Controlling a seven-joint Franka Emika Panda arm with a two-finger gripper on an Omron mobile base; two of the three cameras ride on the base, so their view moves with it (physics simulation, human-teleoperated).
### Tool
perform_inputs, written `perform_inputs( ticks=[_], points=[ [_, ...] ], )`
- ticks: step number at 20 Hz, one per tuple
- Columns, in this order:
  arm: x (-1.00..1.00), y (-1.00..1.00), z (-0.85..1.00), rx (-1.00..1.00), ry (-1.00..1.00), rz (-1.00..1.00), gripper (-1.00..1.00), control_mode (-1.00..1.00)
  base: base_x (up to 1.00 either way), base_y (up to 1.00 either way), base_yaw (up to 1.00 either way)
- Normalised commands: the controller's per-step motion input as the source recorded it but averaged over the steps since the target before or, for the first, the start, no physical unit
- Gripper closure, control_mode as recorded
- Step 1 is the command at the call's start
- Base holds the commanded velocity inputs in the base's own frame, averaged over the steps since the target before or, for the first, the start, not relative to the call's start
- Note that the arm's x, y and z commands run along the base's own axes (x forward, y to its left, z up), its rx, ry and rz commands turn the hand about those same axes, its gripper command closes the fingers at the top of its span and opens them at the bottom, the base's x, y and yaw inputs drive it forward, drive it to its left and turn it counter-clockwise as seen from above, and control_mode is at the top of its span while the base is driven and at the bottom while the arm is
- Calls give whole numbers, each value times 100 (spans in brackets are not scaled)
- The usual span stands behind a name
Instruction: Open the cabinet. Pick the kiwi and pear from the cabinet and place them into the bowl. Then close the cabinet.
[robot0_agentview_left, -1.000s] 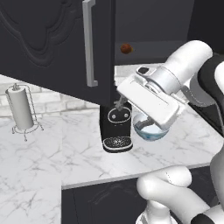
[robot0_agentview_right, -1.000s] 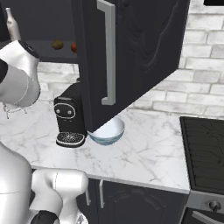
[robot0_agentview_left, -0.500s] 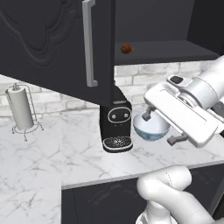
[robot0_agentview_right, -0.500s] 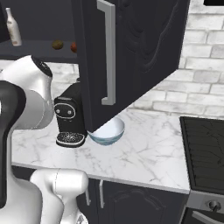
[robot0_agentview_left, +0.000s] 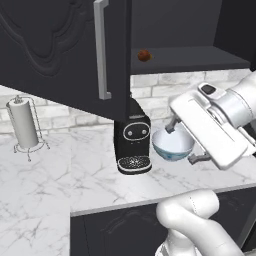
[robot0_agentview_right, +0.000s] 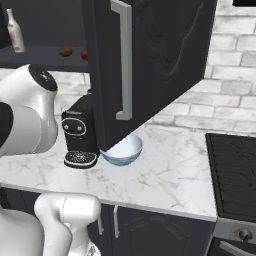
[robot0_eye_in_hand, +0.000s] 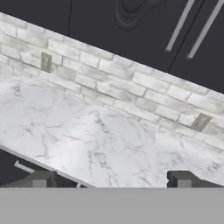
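empty two-finger gripper (robot0_agentview_left: 181, 144) gaping fully wide beside round white bowl (robot0_agentview_left: 172, 145); should be rising toward dark brown kiwi (robot0_agentview_left: 144, 55) on the open black cabinet (robot0_agentview_left: 65, 55) shelf.

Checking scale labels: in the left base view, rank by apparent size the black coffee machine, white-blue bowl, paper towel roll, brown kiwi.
1. Black coffee machine
2. White paper towel roll and pale blue-white bowl: look alike, bowl partly hidden by the arm, unranked
3. Dark brown kiwi, smallest, though farther back

The cabinet (robot0_agentview_left: 60, 50) hangs above the desk (robot0_agentview_left: 60, 180) with both doors swung open. On its shelf (robot0_agentview_right: 35, 50) the kiwi (robot0_agentview_right: 65, 50) lies beside the pear (robot0_agentview_right: 84, 53), with a bottle (robot0_agentview_right: 15, 32) further along. On the desk, the bowl (robot0_agentview_left: 172, 145) stands just right of the coffee machine (robot0_agentview_left: 132, 142), and a paper towel holder (robot0_agentview_left: 25, 125) stands far left.
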Motion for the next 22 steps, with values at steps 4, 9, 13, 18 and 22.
perform_inputs(
  ticks=[4,9,13,18,22],
  points=[
    [44,-14,-1,-4,0,-18,-100,-100,0,0,0],
    [48,-15,0,-7,2,-34,-100,-100,0,0,0],
    [76,-21,0,-7,6,-37,-100,-100,0,0,0],
    [61,-23,0,-7,1,-39,-100,-100,0,0,0],
    [32,-39,0,-2,0,-34,-100,-100,0,0,0]
  ],
)
